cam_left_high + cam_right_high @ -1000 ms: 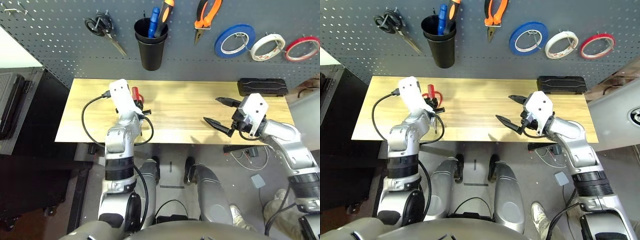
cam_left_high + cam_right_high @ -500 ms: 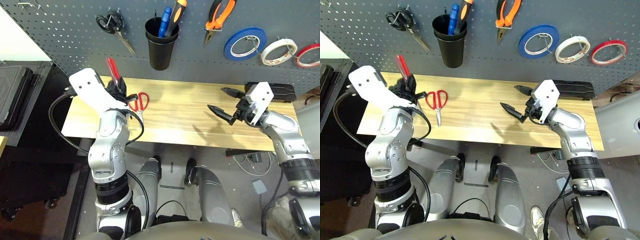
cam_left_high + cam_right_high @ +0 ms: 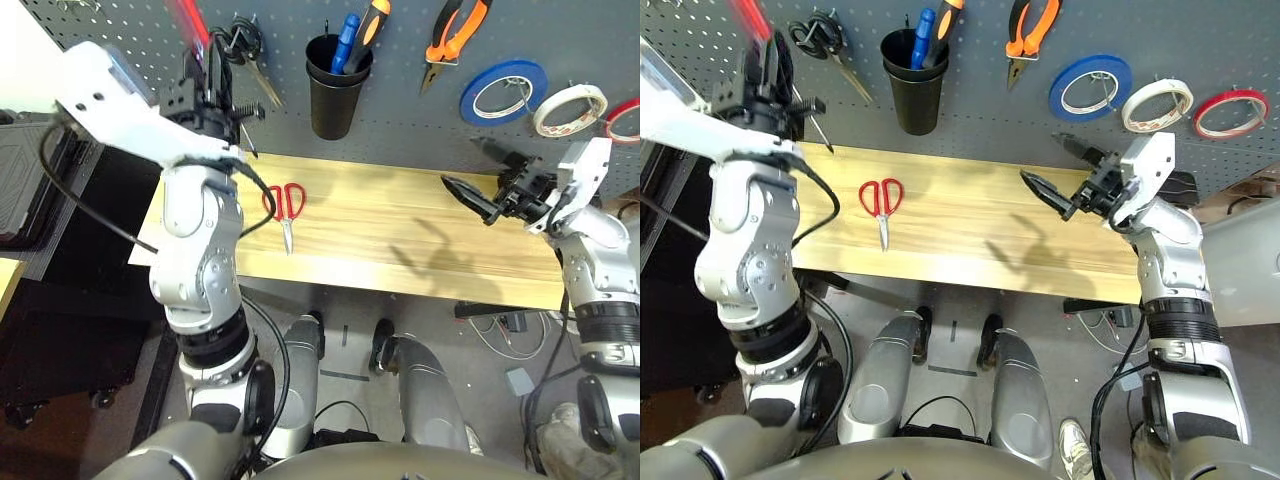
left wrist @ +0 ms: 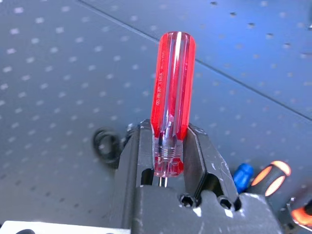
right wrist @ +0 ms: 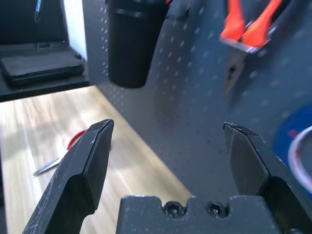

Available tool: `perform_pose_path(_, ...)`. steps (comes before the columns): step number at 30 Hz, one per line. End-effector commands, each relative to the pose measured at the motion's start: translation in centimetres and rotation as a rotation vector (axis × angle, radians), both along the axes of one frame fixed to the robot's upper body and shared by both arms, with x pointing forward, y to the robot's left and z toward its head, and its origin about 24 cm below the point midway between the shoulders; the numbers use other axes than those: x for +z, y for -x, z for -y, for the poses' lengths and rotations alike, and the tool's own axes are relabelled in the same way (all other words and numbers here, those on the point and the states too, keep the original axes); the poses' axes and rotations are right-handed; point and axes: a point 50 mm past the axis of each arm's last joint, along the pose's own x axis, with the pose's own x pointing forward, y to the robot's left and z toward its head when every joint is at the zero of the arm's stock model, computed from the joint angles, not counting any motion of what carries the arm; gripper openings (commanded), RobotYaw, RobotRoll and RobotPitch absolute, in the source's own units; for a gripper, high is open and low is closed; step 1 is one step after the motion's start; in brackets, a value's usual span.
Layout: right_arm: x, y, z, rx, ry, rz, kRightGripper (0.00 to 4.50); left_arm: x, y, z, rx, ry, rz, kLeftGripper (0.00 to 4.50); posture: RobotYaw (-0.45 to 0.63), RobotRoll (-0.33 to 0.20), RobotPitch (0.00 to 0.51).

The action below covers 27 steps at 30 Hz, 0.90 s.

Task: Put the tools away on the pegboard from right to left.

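Observation:
My left gripper (image 4: 168,146) is shut on the slim red-handled screwdriver (image 4: 173,87). It holds the screwdriver handle-up (image 3: 190,18), high in front of the pegboard (image 3: 400,115) at its left end, beside the black-handled scissors (image 3: 250,55). The red-handled scissors (image 3: 285,205) lie flat on the wooden table (image 3: 400,225), left of centre. The orange-and-black pliers (image 3: 455,30) and the white tape roll (image 3: 570,108) hang on the board. My right gripper (image 3: 460,163) hovers open and empty over the table's right side, its fingers (image 5: 87,165) spread wide toward the board.
A black cup (image 3: 335,95) on the board holds a blue-handled and an orange-handled tool. A blue tape roll (image 3: 503,92) and a red one (image 3: 625,118) hang beside the white one. A black box (image 3: 1183,183) sits at the table's back right.
My left arm has lifted the screwdriver from the table up to the pegboard, uncovering the red scissors. The camera has barely moved. The right gripper stays open.

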Motion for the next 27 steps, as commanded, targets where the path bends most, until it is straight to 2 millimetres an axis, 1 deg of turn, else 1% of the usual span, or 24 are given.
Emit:
perform_pose_path(1,1.1,0.5,0.8,-0.012,-0.025,0.018,4.50,0.9,-0.4,0.2,-0.046,-0.026,0.022,0.85,0.21,0.000,0.215)
perform_pose_path(10,3.4,1.6,1.7,0.036,-0.038,0.014,4.50,3.4,-1.7,-0.2,-0.083,-0.071,0.075,0.85,0.16,0.000,0.203)
perform_pose_path(13,3.9,1.8,1.7,0.047,-0.037,0.006,4.50,4.1,-1.9,-0.2,-0.086,-0.077,0.091,0.85,0.16,0.000,0.201)
perform_pose_path(18,5.2,2.1,1.6,0.067,-0.030,0.003,4.50,5.8,-2.3,0.1,-0.100,-0.073,0.125,0.85,0.14,0.000,0.194)
perform_pose_path(27,5.8,2.1,0.6,0.093,-0.024,-0.006,4.50,7.3,-3.2,0.8,-0.124,-0.025,0.149,0.85,0.14,0.000,0.189)
